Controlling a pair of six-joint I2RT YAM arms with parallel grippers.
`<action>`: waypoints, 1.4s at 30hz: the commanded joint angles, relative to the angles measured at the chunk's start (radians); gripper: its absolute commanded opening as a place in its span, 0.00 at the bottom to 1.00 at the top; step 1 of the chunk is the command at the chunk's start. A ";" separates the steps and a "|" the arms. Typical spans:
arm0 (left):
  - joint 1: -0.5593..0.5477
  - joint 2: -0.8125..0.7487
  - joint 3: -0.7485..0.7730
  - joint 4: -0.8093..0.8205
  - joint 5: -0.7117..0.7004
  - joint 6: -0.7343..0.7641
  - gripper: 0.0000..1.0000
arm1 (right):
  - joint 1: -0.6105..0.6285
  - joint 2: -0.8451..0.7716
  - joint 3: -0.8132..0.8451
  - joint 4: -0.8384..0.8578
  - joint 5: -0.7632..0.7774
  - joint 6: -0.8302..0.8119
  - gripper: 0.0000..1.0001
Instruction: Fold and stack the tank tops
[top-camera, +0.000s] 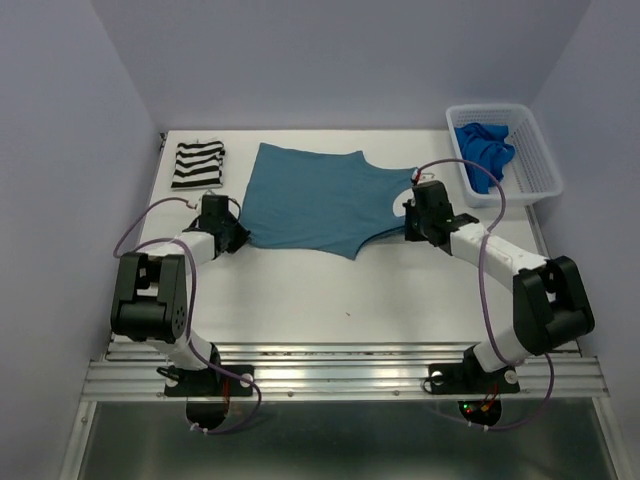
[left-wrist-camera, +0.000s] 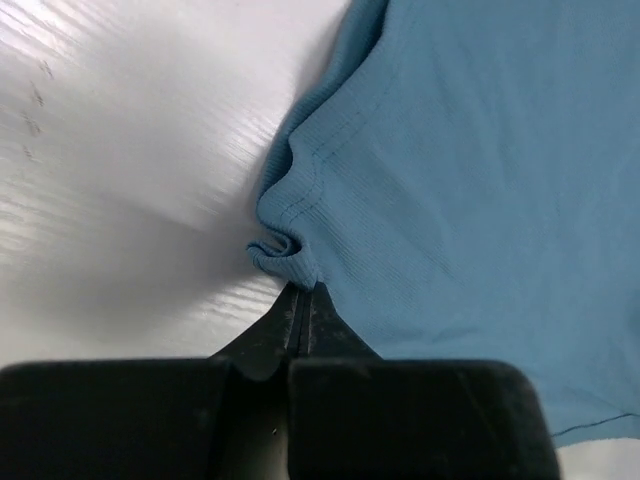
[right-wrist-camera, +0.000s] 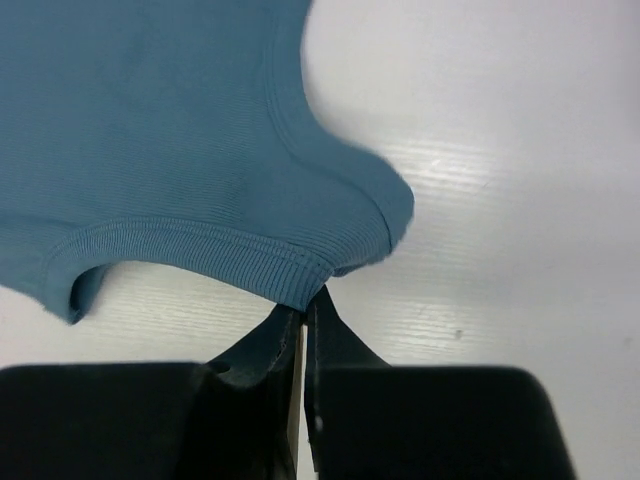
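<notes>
The teal tank top (top-camera: 315, 205) is laid flat at frame centre. The left gripper (left-wrist-camera: 300, 297) is clamped on its bunched hem corner and the right gripper (right-wrist-camera: 305, 303) on a strap edge. Only thin margins are caught, so slippage under lifting tension is judged possible.

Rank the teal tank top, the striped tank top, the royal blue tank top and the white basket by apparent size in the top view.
1. teal tank top, spread flat.
2. white basket.
3. royal blue tank top, bunched in the basket, and folded striped tank top: too alike to rank.
</notes>
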 joint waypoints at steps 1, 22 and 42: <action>0.001 -0.237 0.066 0.000 -0.026 0.045 0.00 | 0.005 -0.198 0.088 -0.010 0.090 -0.139 0.01; -0.002 -1.027 0.488 -0.162 -0.083 0.080 0.00 | 0.005 -0.875 0.432 -0.266 -0.391 -0.253 0.02; 0.002 0.048 0.579 -0.162 -0.161 0.132 0.99 | -0.163 0.225 0.607 -0.264 -0.210 -0.147 0.34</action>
